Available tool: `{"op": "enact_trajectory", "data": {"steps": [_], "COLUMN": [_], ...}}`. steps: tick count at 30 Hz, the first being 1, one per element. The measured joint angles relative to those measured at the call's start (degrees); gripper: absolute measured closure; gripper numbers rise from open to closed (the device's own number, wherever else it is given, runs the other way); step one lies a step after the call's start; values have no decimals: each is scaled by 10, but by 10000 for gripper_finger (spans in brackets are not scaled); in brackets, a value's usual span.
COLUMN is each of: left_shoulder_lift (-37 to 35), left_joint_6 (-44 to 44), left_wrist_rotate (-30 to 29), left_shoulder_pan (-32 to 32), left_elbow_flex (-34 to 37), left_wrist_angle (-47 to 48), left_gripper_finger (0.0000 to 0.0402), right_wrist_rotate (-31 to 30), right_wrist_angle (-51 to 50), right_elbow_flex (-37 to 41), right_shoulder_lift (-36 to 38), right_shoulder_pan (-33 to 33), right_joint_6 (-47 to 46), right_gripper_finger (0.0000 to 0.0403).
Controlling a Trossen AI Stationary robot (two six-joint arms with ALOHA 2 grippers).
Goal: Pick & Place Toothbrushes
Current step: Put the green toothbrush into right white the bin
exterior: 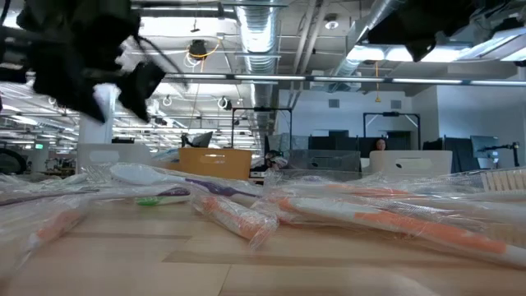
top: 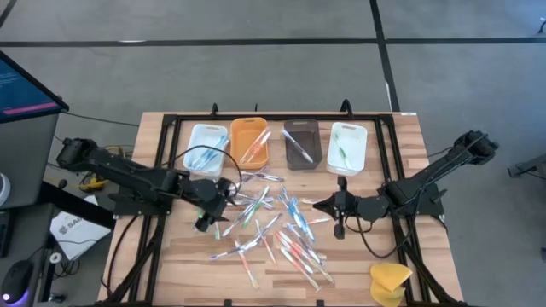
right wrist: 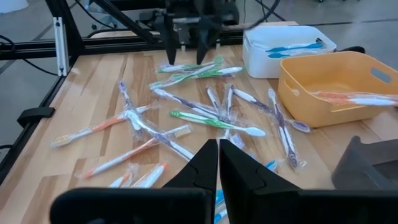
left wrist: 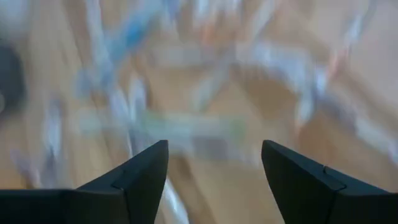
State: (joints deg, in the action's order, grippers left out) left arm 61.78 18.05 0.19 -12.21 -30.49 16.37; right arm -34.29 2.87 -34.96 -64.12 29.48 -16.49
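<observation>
- Your left hand [top: 215, 207] hangs with fingers spread and empty over the left side of the toothbrushes [top: 277, 226], which lie scattered mid-surface.
- Expect them to be light, stiff and slippery in their clear wrappers; pinch one across the middle of its handle.
- Your right hand [top: 322, 205] waits clenched, holding nothing, at the pile's right side.
- The wooden surface [top: 444, 273] carries four trays along its far edge; an open office lies beyond.

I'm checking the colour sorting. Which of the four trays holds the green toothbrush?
The white tray at the right end of the row; its toothbrush is green, while the other white tray at the left end holds blue ones.
</observation>
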Motion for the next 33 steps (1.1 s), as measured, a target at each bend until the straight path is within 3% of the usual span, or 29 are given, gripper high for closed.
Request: {"op": "enact_trajectory", "data": {"steps": [5, 19, 33], "left_shoulder_lift": [-1, 71, 118], "left_joint_6": [28, 42, 8], "left_wrist_rotate": [-33, -31, -18], "left_shoulder_pan": [0, -71, -76], "left_elbow_flex": [1, 1, 1], "left_wrist_angle": [113, 105, 83], "left_gripper_finger": [156, 160, 160], "right_wrist_rotate": [0, 0, 0], "right_wrist_angle": [-1, -7, -8], "right_elbow_flex": [0, 0, 0], "right_shoulder_lift": [0, 0, 0], "right_shoulder_pan": [-15, -46, -45], "right_joint_6": [1, 21, 20], "right_gripper_finger": [392, 392, 392]}}
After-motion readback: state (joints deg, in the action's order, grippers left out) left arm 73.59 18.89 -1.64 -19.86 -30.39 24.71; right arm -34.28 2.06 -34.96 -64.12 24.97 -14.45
